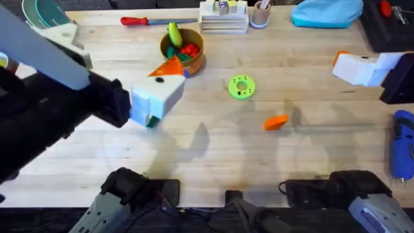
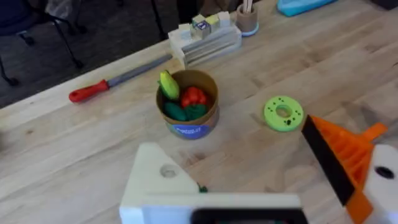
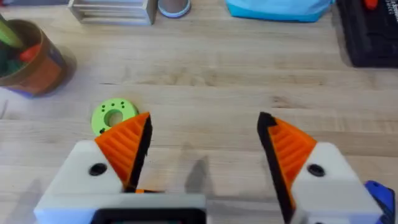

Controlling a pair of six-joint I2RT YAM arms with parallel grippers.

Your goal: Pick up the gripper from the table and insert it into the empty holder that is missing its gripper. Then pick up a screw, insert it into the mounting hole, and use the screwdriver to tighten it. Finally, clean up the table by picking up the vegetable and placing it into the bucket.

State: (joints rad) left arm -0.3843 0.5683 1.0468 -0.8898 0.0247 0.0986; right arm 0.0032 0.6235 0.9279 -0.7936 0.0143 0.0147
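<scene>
**Wooden table, both claws open, leafy toy outside the tub**

Light butcher-block planks made up the table (image 1: 213,155), the largest thing in sight. Over its left part hung the left gripper (image 1: 162,87), its two fingers spread wide with nothing between them. One finger wore a ribbed orange tip. The other was only the holder (image 2: 155,183), a blocky white plastic finger base with a round hole in its face and no tip on it. The right gripper (image 3: 205,118) sat over the right side of the table, both white fingers carrying orange ribbed pads, parted wide and gripping nothing.

The fat bright-blue cylindrical screwdriver (image 1: 402,150) lay at the table's right edge, near the right arm. The slim red-handled tool with a silver blade (image 1: 139,21) lay at the far edge.

The small round bucket (image 2: 188,129), blue-sided with a tan-orange rim, stood on the far side of the table just beyond the left gripper. A flat green ring-shaped disc (image 1: 242,87) lay to its right, apart from it.

The loose orange wedge-shaped gripper tip (image 1: 277,122) lay on bare wood between the two arms, near the disc.

The small dark-green leafy vegetable (image 2: 183,112) was on the table under the left gripper, outside the bucket, which held a yellow-green corn toy (image 2: 168,84) and a red tomato toy (image 2: 194,96).
</scene>
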